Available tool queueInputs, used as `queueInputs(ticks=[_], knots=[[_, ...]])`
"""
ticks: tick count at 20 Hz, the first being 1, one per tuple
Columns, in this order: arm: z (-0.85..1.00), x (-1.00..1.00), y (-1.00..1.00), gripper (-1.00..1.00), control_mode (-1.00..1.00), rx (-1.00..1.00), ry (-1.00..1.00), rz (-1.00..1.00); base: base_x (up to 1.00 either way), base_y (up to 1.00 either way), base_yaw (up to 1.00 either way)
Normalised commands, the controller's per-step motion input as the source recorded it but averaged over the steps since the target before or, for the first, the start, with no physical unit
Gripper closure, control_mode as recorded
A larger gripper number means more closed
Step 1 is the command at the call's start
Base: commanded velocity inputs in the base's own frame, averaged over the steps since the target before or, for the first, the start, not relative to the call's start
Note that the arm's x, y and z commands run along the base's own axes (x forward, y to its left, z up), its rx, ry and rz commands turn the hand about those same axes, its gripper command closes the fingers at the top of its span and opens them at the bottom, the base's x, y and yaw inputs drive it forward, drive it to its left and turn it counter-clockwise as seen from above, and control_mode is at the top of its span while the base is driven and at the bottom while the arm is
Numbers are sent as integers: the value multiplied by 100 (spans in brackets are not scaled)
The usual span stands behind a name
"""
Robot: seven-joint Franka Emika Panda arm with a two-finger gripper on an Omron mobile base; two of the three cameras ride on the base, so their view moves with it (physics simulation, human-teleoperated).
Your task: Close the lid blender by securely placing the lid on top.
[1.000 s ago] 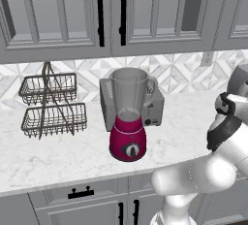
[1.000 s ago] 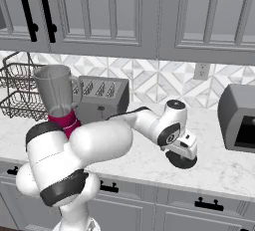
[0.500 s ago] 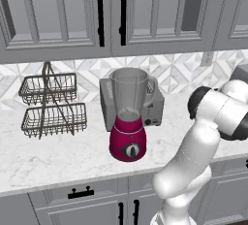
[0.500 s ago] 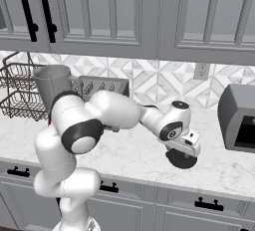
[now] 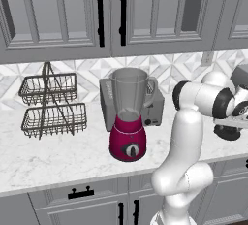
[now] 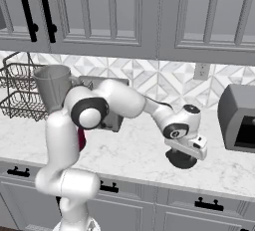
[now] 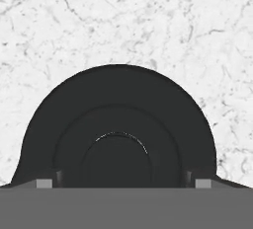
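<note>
The round black blender lid [image 7: 117,129] lies flat on the white marble counter [image 6: 134,150], well right of the magenta-based, clear-jarred blender [image 5: 128,114]. The gripper [image 6: 182,156] sits directly over the lid; whether its fingers grip it cannot be told.

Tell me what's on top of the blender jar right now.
Nothing: the blender jar stands open, lidless. The dark round lid lies on the marble counter under the gripper.
</note>
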Motion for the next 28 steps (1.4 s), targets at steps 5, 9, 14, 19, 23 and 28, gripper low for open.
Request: queueInputs(ticks=[5,9,14,19,23,28], knots=[[-27,14,-1,-100,-100,0,0,0,0,0,0],[-64,4,4,100,-100,0,0,0,0,0,0],[-67,0,42,100,-100,-5,-2,0,0,0,0],[-45,0,61,100,-100,-11,-9,0,0,0,0],[-31,0,59,100,-100,-10,-4,0,0,0,0],[-25,0,47,100,-100,-4,0,0,0,0,0]])
